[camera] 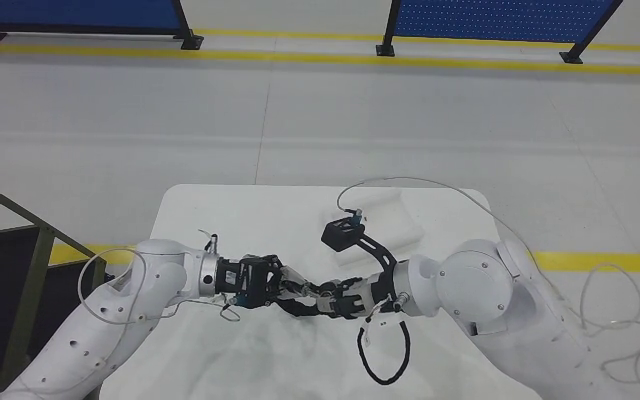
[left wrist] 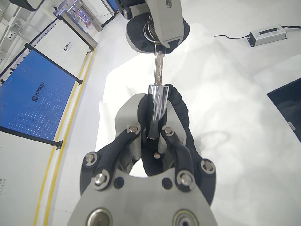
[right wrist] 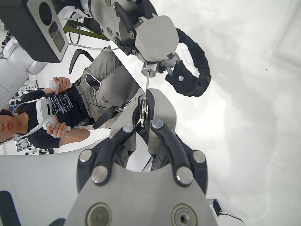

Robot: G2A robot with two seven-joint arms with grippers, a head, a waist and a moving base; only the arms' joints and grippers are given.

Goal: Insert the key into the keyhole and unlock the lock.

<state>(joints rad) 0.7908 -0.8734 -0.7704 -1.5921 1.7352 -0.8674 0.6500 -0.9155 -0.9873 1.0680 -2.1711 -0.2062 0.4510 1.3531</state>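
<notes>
My left gripper (left wrist: 155,115) is shut on the lock, a chrome cylinder (left wrist: 158,103) with a black fabric-covered cable loop (left wrist: 182,109). Facing it, my right gripper (right wrist: 144,103) is shut on the head of the key, where the key ring (right wrist: 143,109) sits. The key blade (left wrist: 158,68) points straight at the cylinder's end face, its tip at the keyhole and most of the blade outside. From the right wrist view the thin blade (right wrist: 147,81) meets the cylinder's round face (right wrist: 149,69). Seen from above, the left gripper (camera: 268,280) and right gripper (camera: 318,298) meet above the table's front middle.
The white table (camera: 200,215) carries a white pad (camera: 392,222) at the back. A black cable loop (camera: 385,352) hangs under the right forearm. A dark frame (camera: 30,262) stands left of the table. A grey power brick (left wrist: 268,34) lies on the floor.
</notes>
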